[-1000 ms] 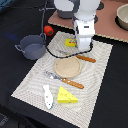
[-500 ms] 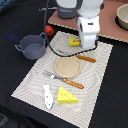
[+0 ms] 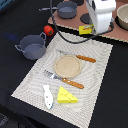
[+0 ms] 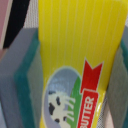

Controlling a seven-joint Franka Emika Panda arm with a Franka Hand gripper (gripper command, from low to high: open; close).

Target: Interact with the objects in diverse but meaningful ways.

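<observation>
Lifting appears under way: the gripper (image 3: 89, 29) now sits higher and further toward the far edge of the striped placemat (image 3: 95, 75) than a second ago, when it stood low over the mat's far end. Wrist view shows the yellow rectangular block with red "BUTTER" label and cow picture (image 4: 75, 65) filling the gap between the two green-faced grey pads (image 4: 27, 75), both pressed against its sides, so the tool is clamped on the block. In the exterior view the block (image 3: 85, 30) shows just left of the white arm's lower end, beyond the placemat's far edge.

Unmoved on the placemat: round wooden board (image 3: 67, 66), yellow holed cheese wedge (image 3: 66, 95), white fish (image 3: 47, 96). Grey two-handled pot (image 3: 32, 46) and red tomato (image 3: 48, 30) sit off the mat's edge.

Judgement: grasp secured, block airborne; a placement target comes next, possibly the pot.
</observation>
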